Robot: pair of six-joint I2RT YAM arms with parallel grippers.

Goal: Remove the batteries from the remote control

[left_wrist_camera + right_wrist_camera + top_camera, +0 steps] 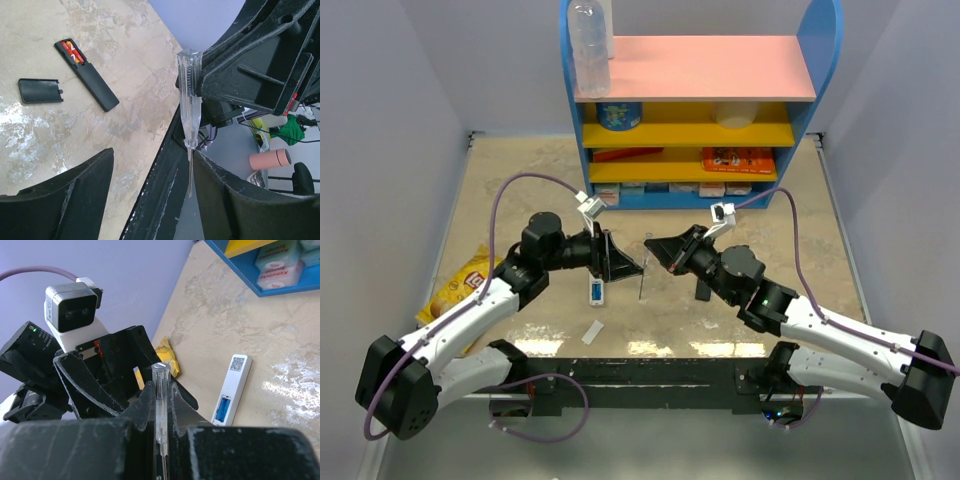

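Two black-and-white arms reach in from the near edge of a marbled counter (520, 165), nearly meeting above its middle. The left end effector (152, 165) has its fingers spread wide and holds nothing. The right end effector (161, 402) is clamped on a thin clear-handled screwdriver (189, 100), raised off the counter close in front of the left one's open fingers.

On the counter lie a white remote (593, 291) and a black remote (87, 75), both with backs off (the black cover (40, 91) sits just beside its remote). Neither has given up its batteries: a blue cell (222, 409) shows in the white one, red cells (72, 51) in the black.

Likely hazards:
- the slick, slim handle slipping or twisting in the grip
- an unheld remote skidding under the tip
- a levered cell springing off the counter
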